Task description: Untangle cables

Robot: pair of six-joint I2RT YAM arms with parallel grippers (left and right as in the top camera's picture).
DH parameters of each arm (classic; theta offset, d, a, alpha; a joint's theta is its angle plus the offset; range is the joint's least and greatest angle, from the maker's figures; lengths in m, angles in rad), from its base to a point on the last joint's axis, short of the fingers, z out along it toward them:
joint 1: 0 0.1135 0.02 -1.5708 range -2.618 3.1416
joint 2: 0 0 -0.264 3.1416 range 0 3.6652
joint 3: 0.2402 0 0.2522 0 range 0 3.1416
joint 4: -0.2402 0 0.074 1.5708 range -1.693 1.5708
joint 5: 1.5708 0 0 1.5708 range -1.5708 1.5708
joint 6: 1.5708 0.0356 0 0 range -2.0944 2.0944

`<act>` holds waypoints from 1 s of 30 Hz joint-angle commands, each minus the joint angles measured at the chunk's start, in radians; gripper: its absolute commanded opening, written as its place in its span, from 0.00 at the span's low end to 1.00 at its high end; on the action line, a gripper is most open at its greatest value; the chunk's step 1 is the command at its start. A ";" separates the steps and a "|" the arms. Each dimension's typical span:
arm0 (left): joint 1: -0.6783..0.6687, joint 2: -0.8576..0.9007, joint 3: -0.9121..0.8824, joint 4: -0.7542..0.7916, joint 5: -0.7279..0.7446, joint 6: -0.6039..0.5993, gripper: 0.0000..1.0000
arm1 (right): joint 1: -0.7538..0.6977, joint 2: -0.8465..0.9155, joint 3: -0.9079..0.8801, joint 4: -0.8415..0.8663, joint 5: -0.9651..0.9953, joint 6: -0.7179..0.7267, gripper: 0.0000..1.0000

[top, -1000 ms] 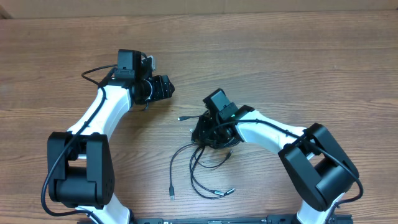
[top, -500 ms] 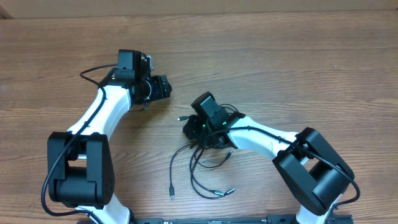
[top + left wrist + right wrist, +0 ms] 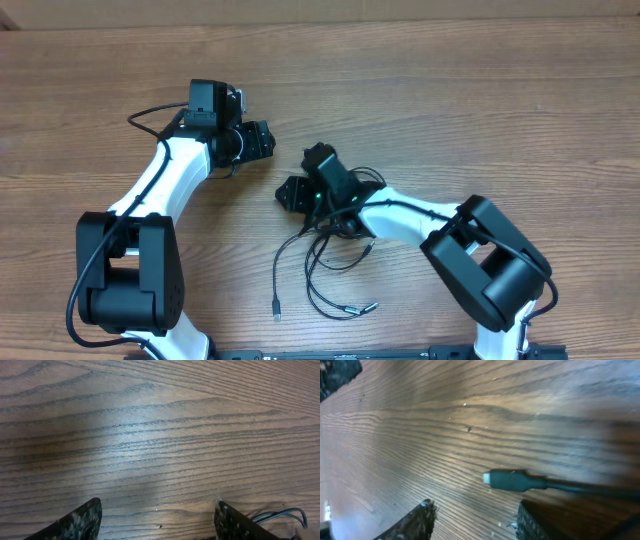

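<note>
The cables lie in a dark knot under my right wrist, and loose black strands [image 3: 276, 290] trail toward the near edge, ending in small plugs [image 3: 368, 308]. My right gripper [image 3: 292, 192] sits just left of the knot, open with nothing between its fingers. In the right wrist view a dark plug with a pale tip [image 3: 507, 480] lies flat on the wood just ahead of the right gripper [image 3: 475, 517], not held. My left gripper [image 3: 268, 140] is farther back and left, apart from the cables. In its own view the left gripper [image 3: 157, 520] is open over bare wood.
The wooden table [image 3: 480, 110] stretches around both arms. The left arm's own thick black cable [image 3: 150, 115] loops out beside its wrist. Thin blue-black wiring [image 3: 280, 514] shows at the lower right of the left wrist view.
My right gripper swung left and away from the knot while its jaws widened, now covering the spot where a plug lay. The left arm has not moved.
</note>
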 commanded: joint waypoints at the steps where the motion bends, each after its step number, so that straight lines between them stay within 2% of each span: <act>1: -0.006 0.006 0.010 0.005 -0.006 -0.002 0.72 | -0.069 -0.047 0.049 -0.054 -0.106 -0.061 0.52; 5: -0.006 0.006 0.010 0.005 -0.006 -0.002 0.72 | -0.129 -0.131 0.062 -0.188 -0.105 -0.061 0.49; 10: -0.006 0.006 0.010 0.005 -0.006 -0.002 0.72 | -0.148 -0.137 0.056 -0.294 -0.082 -0.060 0.38; 15: -0.006 0.006 0.010 0.005 -0.006 -0.002 0.72 | -0.108 -0.100 0.036 -0.316 -0.005 -0.057 0.36; 17: -0.006 0.006 0.010 0.004 -0.006 -0.002 0.72 | -0.087 -0.074 0.034 -0.316 0.011 -0.049 0.33; 22: -0.006 0.006 0.010 0.004 -0.006 -0.002 0.72 | -0.054 0.011 0.034 -0.265 0.012 0.037 0.24; 26: -0.006 0.006 0.010 0.008 -0.006 -0.002 0.72 | -0.049 0.105 0.034 -0.149 0.016 0.106 0.21; 30: -0.006 0.006 0.010 0.008 -0.006 -0.002 0.72 | -0.049 0.197 0.034 0.023 0.068 0.105 0.21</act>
